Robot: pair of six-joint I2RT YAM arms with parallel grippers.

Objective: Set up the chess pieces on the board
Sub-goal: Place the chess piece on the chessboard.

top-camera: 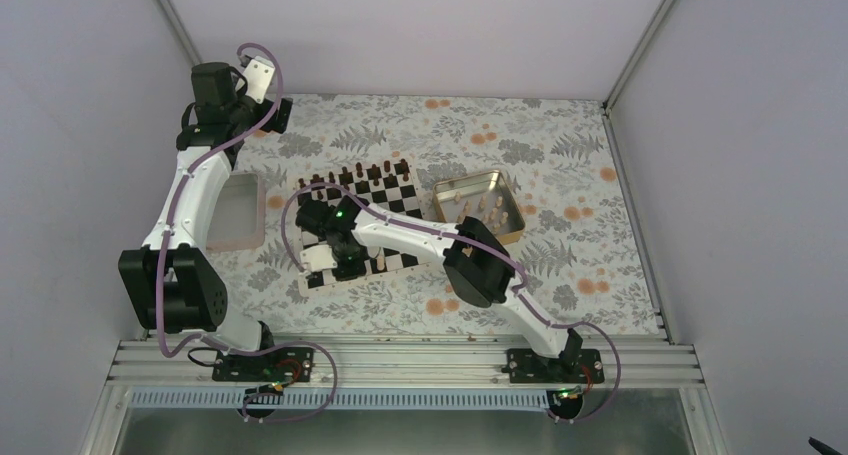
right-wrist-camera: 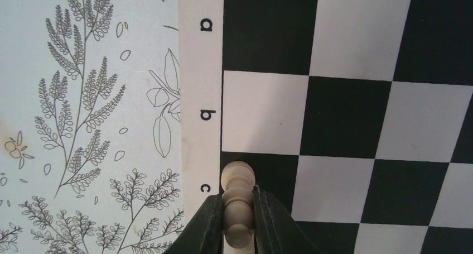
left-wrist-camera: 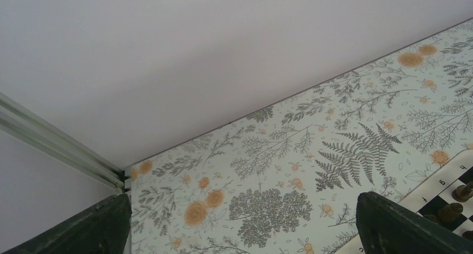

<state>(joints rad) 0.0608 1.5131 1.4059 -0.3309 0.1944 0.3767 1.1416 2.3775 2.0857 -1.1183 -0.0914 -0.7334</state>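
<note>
Right wrist view: the right gripper [right-wrist-camera: 238, 210] squeezes one pale chess piece [right-wrist-camera: 237, 178], head poking up-frame over the board's [right-wrist-camera: 346, 120] black square by letter c.

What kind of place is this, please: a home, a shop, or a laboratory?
Most likely a laboratory robot test cell: plain white walls in aluminium framing enclose a floral-covered table, and a left arm and right arm are bolted to a rail.

Bright, even, diffuse light.
Ahead of the right gripper [right-wrist-camera: 238, 202] the board [right-wrist-camera: 346, 120] is crisp; shadows faint, soft.
</note>
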